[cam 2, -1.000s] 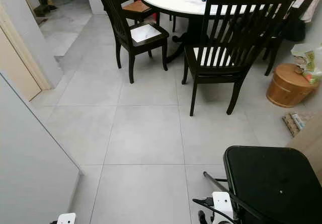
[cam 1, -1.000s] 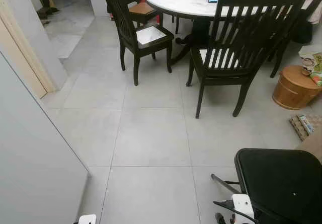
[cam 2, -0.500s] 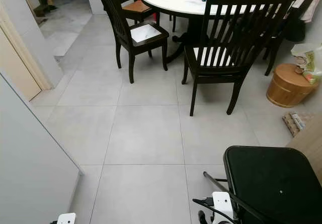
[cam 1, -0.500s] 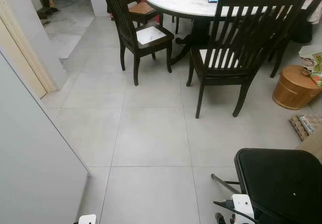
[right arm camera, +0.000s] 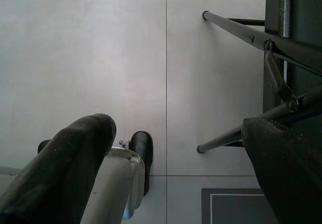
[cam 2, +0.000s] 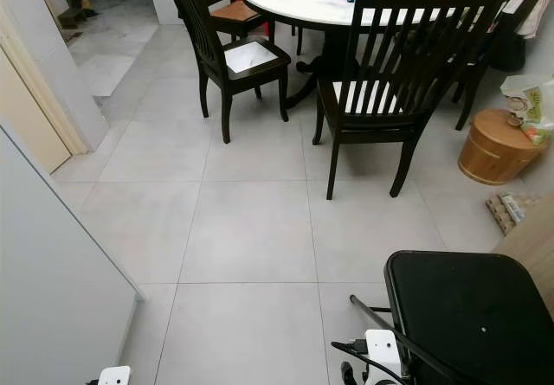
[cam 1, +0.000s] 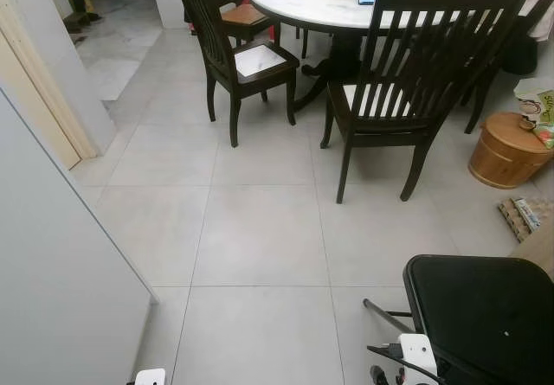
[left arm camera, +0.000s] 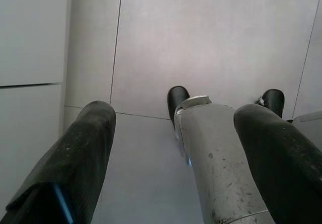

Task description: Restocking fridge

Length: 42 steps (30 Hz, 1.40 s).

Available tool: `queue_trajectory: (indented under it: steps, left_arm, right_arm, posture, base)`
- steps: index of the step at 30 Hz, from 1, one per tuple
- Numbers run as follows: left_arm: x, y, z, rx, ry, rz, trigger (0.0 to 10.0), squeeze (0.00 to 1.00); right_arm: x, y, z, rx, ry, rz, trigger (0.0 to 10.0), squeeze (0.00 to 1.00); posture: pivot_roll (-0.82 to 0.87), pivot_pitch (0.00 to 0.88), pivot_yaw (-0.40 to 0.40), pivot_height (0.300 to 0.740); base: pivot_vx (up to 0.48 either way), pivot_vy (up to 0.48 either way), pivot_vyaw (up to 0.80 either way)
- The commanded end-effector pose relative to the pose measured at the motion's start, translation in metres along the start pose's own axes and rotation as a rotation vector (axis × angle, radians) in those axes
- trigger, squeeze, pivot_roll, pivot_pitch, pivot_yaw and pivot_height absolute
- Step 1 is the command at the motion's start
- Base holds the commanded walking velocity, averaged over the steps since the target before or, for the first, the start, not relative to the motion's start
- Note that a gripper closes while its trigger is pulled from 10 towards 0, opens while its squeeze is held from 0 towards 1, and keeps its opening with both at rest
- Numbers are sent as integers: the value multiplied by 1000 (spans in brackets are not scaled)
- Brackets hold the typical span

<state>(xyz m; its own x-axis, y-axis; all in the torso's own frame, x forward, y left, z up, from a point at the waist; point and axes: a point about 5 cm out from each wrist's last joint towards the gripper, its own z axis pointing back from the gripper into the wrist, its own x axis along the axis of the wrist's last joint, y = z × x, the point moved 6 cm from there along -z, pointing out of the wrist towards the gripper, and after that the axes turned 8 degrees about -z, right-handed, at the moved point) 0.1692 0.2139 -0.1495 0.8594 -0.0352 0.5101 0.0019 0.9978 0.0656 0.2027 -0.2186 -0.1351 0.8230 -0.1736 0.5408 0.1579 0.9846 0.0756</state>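
Left eye view is showing nothing changing since a second ago: both grippers, left gripper [left arm camera: 173, 148] and right gripper [right arm camera: 176, 148], are hanging spread and empty over the tiled floor [cam 1: 260, 229], restocking not begun.

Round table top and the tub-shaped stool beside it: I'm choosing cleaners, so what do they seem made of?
The round table top looks like polished white marble or an imitation: pale, glossy, faintly veined. The tub-shaped stool looks like varnished wood: warm orange-brown with a slight sheen and a banded side.
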Motion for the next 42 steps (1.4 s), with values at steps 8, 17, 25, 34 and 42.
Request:
queue_trajectory:
  steps: [8, 17, 25, 34, 42]
  left_arm:
    - [2, 23, 0, 82, 64, 200, 10000, 0]
    - [2, 23, 0, 81, 65, 200, 10000, 0]
    - [3, 22, -1, 79, 64, 200, 10000, 0]
    - [3, 23, -1, 80, 68, 204, 10000, 0]
    - [3, 24, 0, 76, 67, 184, 10000, 0]
  right_arm:
    - [36, -6, -4, -40, -18, -220, 10000, 0]
    - [37, -5, -4, -32, -16, -212, 10000, 0]
    - [38, -5, -4, -34, -28, -231, 10000, 0]
    - [38, -5, -4, -33, -22, -244, 10000, 0]
    - [37, -3, -4, -31, -24, -253, 10000, 0]
  posture:
    - [50, 0, -92, 740]
    - [50, 0, -92, 740]
    - [52, 0, -94, 740]
    - [53, 0, -88, 740]
    - [46, 0, -73, 740]
  base:
    - [0, 0, 0]
    - [0, 0, 0]
    - [0, 0, 0]
    - [0, 0, 0]
    - [0, 0, 0]
